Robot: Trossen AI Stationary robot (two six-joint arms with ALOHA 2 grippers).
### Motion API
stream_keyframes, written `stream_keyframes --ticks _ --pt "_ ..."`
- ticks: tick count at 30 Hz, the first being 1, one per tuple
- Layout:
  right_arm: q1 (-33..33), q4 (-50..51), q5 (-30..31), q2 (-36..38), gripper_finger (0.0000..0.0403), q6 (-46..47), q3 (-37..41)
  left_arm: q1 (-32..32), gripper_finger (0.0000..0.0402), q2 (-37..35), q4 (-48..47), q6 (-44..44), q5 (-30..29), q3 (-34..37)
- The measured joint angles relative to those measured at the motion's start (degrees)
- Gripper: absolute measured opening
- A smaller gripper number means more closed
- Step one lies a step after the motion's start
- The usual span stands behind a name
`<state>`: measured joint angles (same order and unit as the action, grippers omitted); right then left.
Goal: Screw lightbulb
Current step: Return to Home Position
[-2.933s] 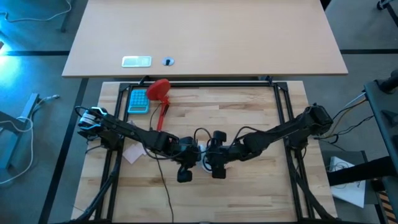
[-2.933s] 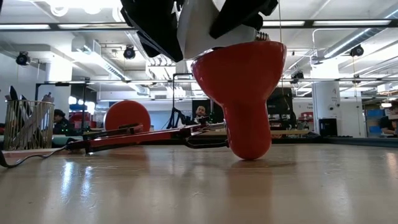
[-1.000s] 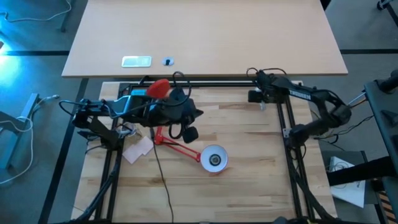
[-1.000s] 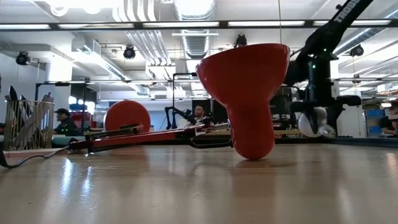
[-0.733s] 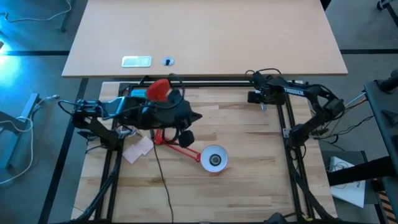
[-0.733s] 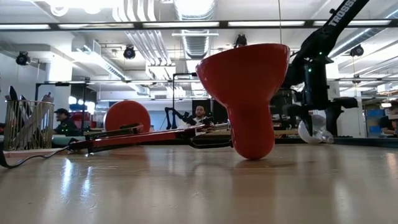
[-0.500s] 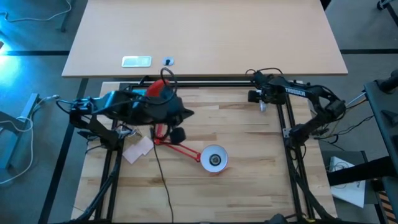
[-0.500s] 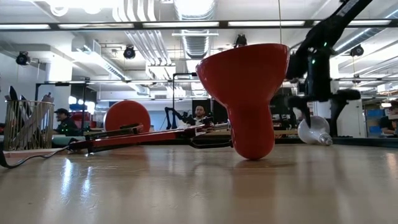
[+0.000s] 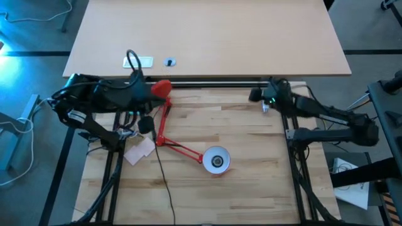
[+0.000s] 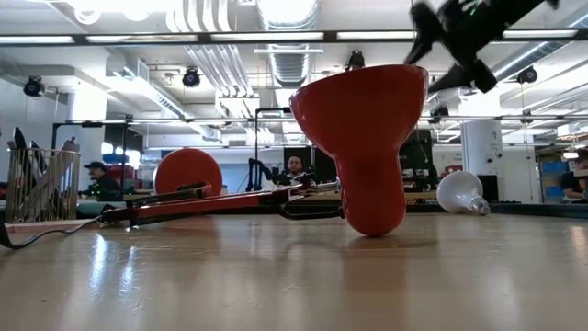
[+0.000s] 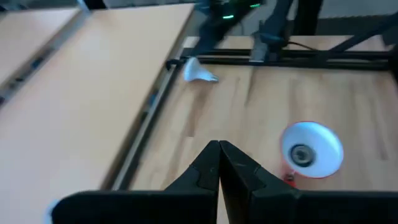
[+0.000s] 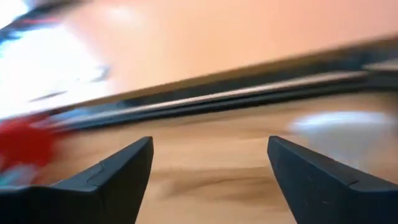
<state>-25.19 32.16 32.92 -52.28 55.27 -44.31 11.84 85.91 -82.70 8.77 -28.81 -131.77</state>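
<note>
The small white lightbulb [image 10: 462,193] lies on its side on the table near the far right corner; it also shows in the high view [image 9: 266,107] and the left wrist view [image 11: 199,71]. The red lamp lies on the table, its shade [image 9: 217,160] standing on its narrow end with the white inside up. My right gripper [image 10: 457,39] is open and empty, up above the bulb [image 12: 208,149]. My left gripper [image 11: 219,155] is shut and empty at the far left, near the lamp's base [image 9: 162,90].
The lamp's thin red arm [image 9: 179,149] lies folded across the table between base and shade. A blue object [image 9: 139,100] and a paper scrap [image 9: 139,150] lie at the far left. A black frame rail [image 9: 220,83] runs along the far edge.
My right gripper has lowered the bulb onto the table at the far right, let it go, then risen and drawn back toward the right edge. The bulb now lies on its side. My left gripper has drawn back toward the table's left and far edge.
</note>
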Motion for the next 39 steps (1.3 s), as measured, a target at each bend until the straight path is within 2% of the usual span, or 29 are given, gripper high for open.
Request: stream_keyframes --ticks 4,7,11,16,21,25,33,36,39 --pt "13.87 -10.31 -1.52 5.27 0.0301 -7.51 2.53 -0.02 0.0 -1.5 -0.04 -3.34 -1.95 1.89" --pt "22.17 -9.83 -1.49 7.05 0.0293 -11.01 2.91 -0.02 0.0 -1.94 -0.04 -3.75 -1.97 2.43" --pt "28.8 -8.59 -1.96 7.68 0.0284 -16.13 2.97 -0.02 0.0 -1.83 0.21 -3.77 -1.98 2.43" --pt "32.18 -2.36 -1.98 7.25 0.0283 -28.45 2.94 -0.02 0.0 -0.75 1.28 -3.77 -2.02 2.45" --pt "32.17 -2.93 -1.48 5.45 0.0292 -31.52 2.94 -0.02 0.0 0.68 2.99 -2.9 -2.0 2.45" --pt "34.17 -7.16 -1.96 5.88 0.0298 -26.28 3.25 0.54 0.0 0.5 0.27 4.22 0.05 2.6" --pt "44.39 -25.68 -4.94 12.94 0.0304 -50.18 9.88 9.21 0.0 -5.82 -0.91 2.77 0.87 3.6" --pt "45.24 -27.48 -9.05 16.17 0.0299 -50.02 12.67 11.47 0.0 -8.87 0.24 3.81 0.89 5.9" --pt "45.38 -23.26 -6.94 17.48 0.0294 -40.65 13.71 11.63 0.0 -10.7 2.68 3.9 1.01 7.39"
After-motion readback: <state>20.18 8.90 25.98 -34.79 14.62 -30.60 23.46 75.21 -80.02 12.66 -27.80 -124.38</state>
